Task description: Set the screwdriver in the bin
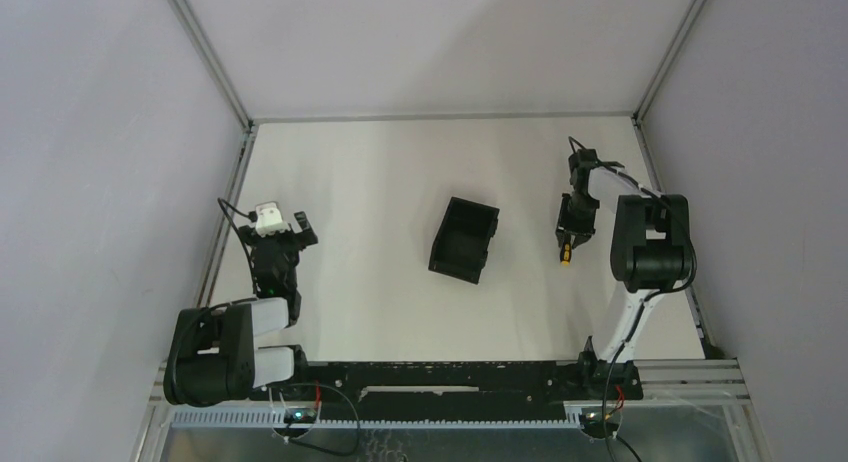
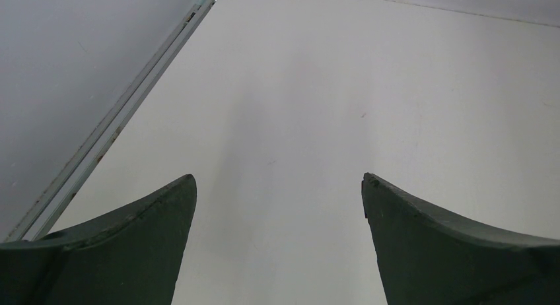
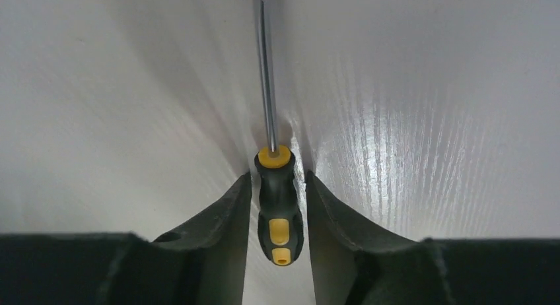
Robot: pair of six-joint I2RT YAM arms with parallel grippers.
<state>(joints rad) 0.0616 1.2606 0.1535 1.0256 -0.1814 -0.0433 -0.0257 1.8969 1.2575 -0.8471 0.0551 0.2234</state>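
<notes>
The screwdriver (image 3: 277, 206) lies on the table (image 3: 429, 120), its black-and-yellow handle between the fingers of the right gripper (image 3: 278, 177), which flank it closely; whether they clamp it I cannot tell. The bin (image 1: 478, 214) sits well off to that gripper's left. The left gripper (image 2: 279, 179) is spread wide.

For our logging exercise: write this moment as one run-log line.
right fingers: flanking screwdriver handle, grip unconfirmed | screwdriver: on table | bin: no screwdriver inside | left fingers: open

open table (image 1: 380, 182) between bin (image 1: 465, 240) and right end effector (image 3: 278, 178), side walls (image 1: 100, 132) hemming both table edges
</notes>
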